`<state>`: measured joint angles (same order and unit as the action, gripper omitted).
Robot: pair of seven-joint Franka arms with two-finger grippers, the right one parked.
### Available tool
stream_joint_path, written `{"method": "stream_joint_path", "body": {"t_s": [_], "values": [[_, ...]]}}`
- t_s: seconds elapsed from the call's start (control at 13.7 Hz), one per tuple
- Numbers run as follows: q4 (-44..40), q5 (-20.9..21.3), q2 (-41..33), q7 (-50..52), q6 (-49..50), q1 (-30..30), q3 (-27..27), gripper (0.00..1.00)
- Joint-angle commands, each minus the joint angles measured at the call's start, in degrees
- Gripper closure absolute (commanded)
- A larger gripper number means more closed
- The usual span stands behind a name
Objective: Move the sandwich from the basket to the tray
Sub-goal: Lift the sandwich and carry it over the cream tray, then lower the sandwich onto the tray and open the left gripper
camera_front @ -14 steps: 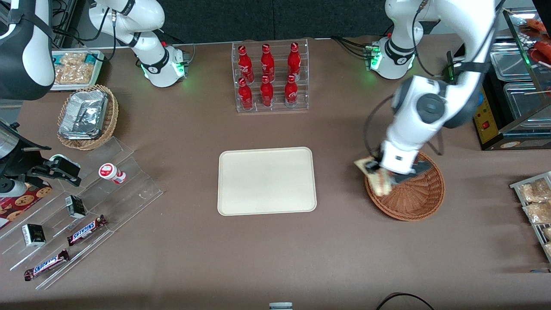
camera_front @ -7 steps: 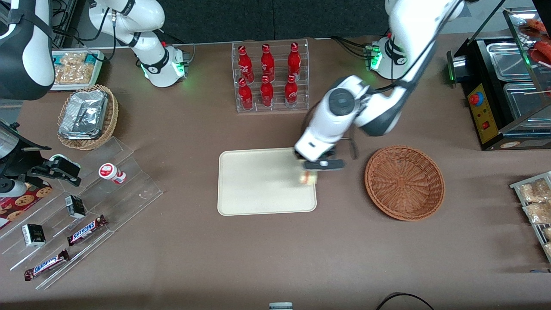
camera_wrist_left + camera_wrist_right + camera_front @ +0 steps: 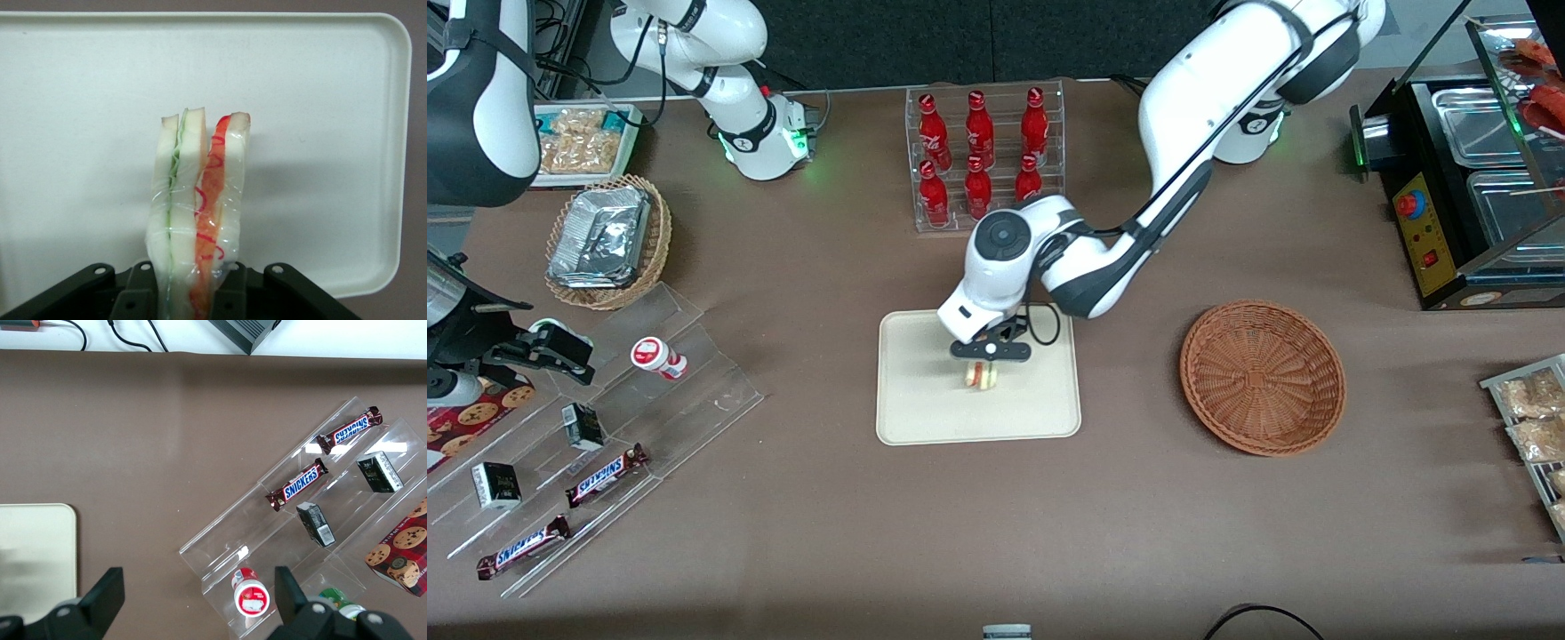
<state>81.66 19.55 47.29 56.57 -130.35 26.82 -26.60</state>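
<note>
1. The gripper [image 3: 987, 356] is over the middle of the tray [image 3: 911, 409], and its fingers are squeezed onto the sandwich [image 3: 981, 376].
2. In the wrist view, the sandwich [image 3: 198, 220] stands on edge, sticking out from between the two black fingers [image 3: 137, 297], with the cream tray [image 3: 320, 133] under it.
3. You can see its white bread, a green layer and a red-orange layer through the clear wrap.
4. I cannot tell whether the sandwich touches the tray or hangs just above it.
5. The round brown basket [image 3: 1263, 378] sits well apart from the tray, toward the working arm's end of the table. Only its woven bottom shows inside.
6. A clear rack [image 3: 987, 160] holds six red bottles [image 3: 978, 133], farther from the front camera than the tray.
7. A lighter basket [image 3: 609, 244] toward the parked arm's end holds silver foil packets [image 3: 600, 236].
8. Clear steps [image 3: 605, 444] near it hold two Snickers bars [image 3: 605, 476], small dark boxes and a red and white cup [image 3: 658, 357].
</note>
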Motion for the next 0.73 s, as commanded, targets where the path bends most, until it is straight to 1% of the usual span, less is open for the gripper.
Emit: {"method": "stream_joint_path", "body": {"t_s": [0.0, 0.15, 0.22, 0.29, 0.36, 0.51, 0.66], "values": [[-6.4, 1.0, 5.1, 2.7, 1.9, 3.8, 3.7, 0.87], [-6.4, 1.1, 6.2, 5.1, 1.7, 4.2, 4.3, 0.85], [-6.4, 1.1, 6.5, 5.2, 1.7, 4.2, 4.3, 0.77], [-6.4, 1.1, 6.7, 5.1, 1.6, 4.3, 4.3, 0.54], [-6.4, 1.0, 6.6, 5.1, 1.6, 4.2, 4.3, 0.02], [-6.9, 0.0, 5.7, 6.3, 2.0, 3.7, 4.2, 0.00], [-8.9, -2.6, 3.9, 5.7, 7.2, 2.5, 3.9, 0.00]]}}
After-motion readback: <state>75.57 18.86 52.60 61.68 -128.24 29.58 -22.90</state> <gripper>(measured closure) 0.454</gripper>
